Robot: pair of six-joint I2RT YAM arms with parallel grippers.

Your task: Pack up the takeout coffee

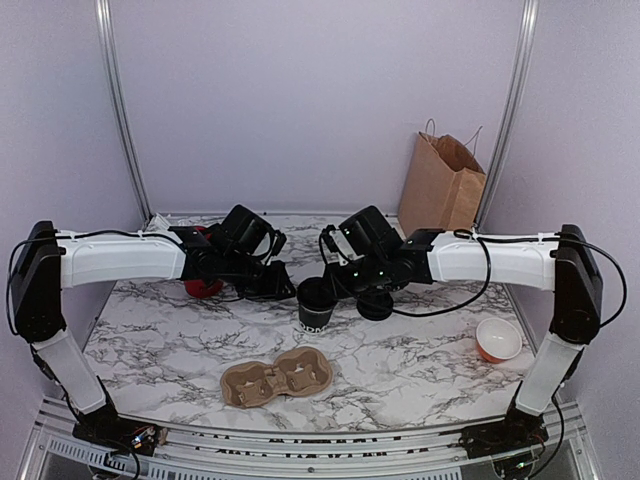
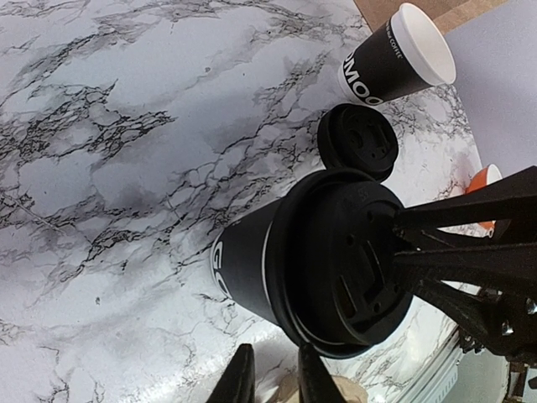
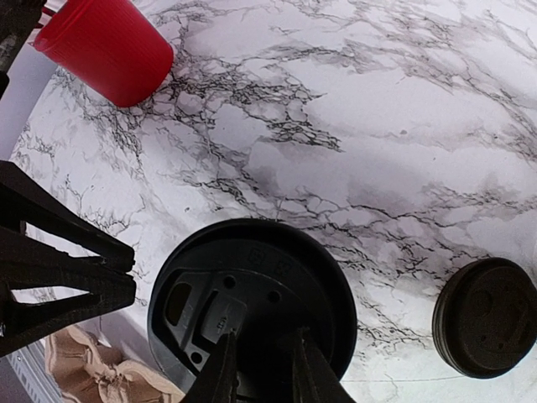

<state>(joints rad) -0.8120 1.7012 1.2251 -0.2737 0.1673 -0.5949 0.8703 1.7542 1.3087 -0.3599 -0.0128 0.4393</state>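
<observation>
The marbled desk [image 1: 430, 350] fills the workspace. The left arm [image 1: 120, 258] and right arm [image 1: 490, 258] reach in from either side and meet over its middle. A brown paper bag [image 1: 440, 190] with handles stands upright at the back right corner. Near the front edge lies a cardboard cup carrier [image 1: 277, 378], and both its wells hold nothing. A red cup [image 3: 109, 46] sits at the back left, partly hidden behind the left arm in the top view. The takeout coffee [image 1: 314, 310], a black cup with white print and its black lid pressed on, stands upright on the desk at the centre, just beyond the carrier and between the two wrists. In the left wrist view a second black cup [image 2: 390, 63] stands farther off, unlidded and showing its white inside. An orange bowl [image 1: 498, 340] rests well to the right, near the right arm's forearm. A loose black lid [image 1: 375, 306] lies flat just beside the takeout coffee on its right. The left gripper [image 2: 277, 382] sits at lid height by the lid's left edge with its jaws a narrow gap apart and only desk showing between them. The right gripper [image 3: 262, 369] hangs over the lid, its jaws also narrowly apart, with the tips at the lid's top. Whether they pinch any part of it cannot be told.
</observation>
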